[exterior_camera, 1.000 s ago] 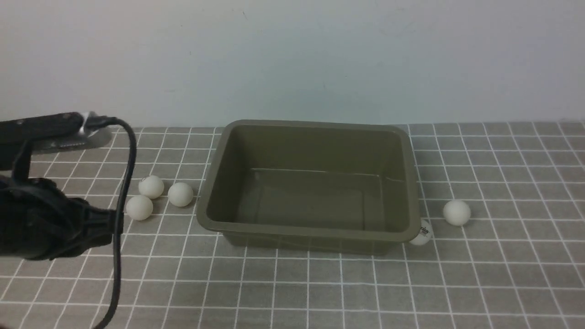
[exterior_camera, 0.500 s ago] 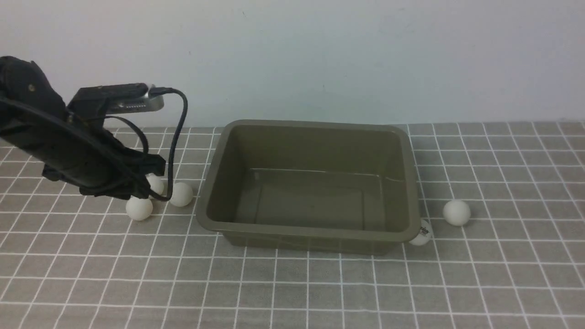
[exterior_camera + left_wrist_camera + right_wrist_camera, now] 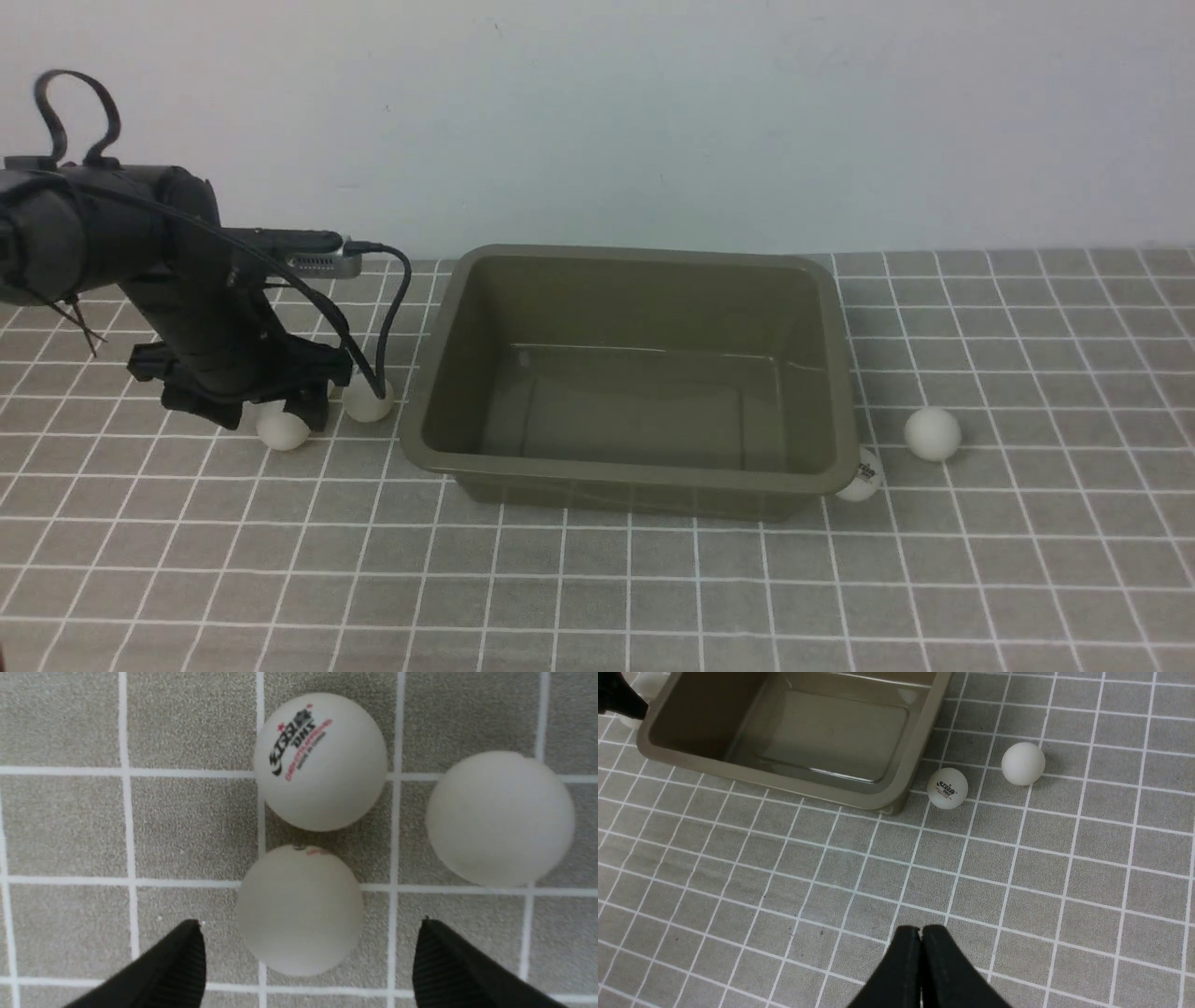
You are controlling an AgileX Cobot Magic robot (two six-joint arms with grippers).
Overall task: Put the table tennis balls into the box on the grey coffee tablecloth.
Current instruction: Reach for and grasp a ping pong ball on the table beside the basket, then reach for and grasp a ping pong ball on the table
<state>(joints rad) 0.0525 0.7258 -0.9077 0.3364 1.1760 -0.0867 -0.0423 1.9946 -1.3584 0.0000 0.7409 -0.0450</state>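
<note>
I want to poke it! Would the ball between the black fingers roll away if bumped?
Probably: the ball is round and loose on flat cloth. It looks smooth, so the fingers might slip off. It could knock the printed ball close by.

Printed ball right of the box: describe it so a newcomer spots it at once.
Find the olive-grey box on the checked cloth and look to its right. The printed ball sits by the box's near right corner and bears a dark mark; the other ball there lies farther out and looks plain.
</note>
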